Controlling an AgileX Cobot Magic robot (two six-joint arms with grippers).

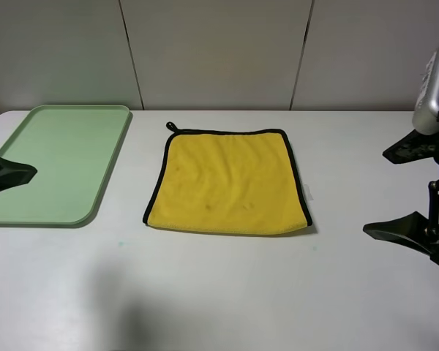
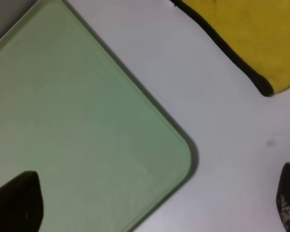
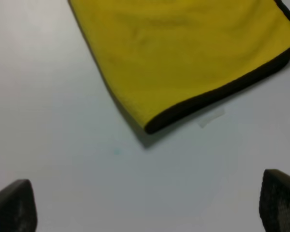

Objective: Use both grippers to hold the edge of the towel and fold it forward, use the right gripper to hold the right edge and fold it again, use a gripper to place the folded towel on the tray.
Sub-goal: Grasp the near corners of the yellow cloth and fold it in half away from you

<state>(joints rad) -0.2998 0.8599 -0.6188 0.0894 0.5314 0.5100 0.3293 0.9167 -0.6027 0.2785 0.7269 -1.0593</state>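
Resting mid-table, right of the pale green plastic tray (image 1: pixel 29 212), the plush yellow black-bound towel (image 1: pixel 228 191) looked folded once. The left gripper (image 2: pixel 154 203) and right gripper (image 1: pixel 374 193) hung wide, empty; next, the right must pinch its right edge (image 1: pixel 296 172).

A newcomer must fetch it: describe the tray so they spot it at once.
On the white table, look left of the yellow towel. The tray lies flat there, apart from it. It alone is pale green, a rectangle with rounded corners and a low rim.
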